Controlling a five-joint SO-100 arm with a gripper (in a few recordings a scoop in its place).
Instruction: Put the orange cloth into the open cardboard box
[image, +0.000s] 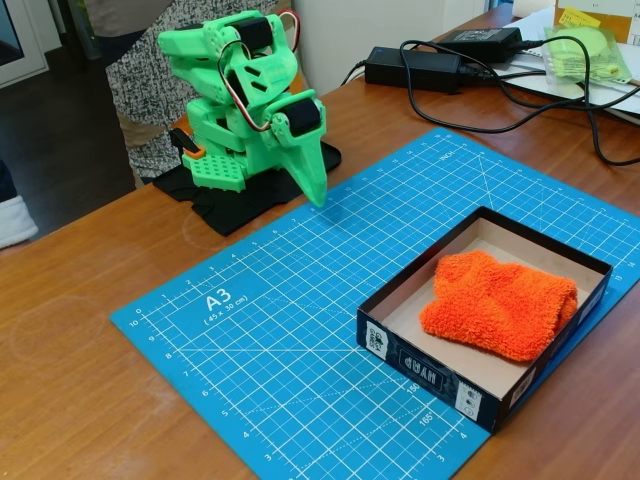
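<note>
The orange cloth (500, 304), a fluffy folded bundle, lies inside the open cardboard box (432, 362), toward its right half. The box is shallow, black outside with white labels, beige inside, and sits on the right part of the blue cutting mat. The bright green arm is folded up over its base at the far left of the mat. Its gripper (316, 190) points down just above the mat's back edge, well apart from the box, with its jaws together and nothing in them.
A blue A3 cutting mat (270, 330) covers the wooden table. Black power bricks (415, 66) and cables lie at the back right, beside a green packet (585, 48). A person stands behind the arm at the back left.
</note>
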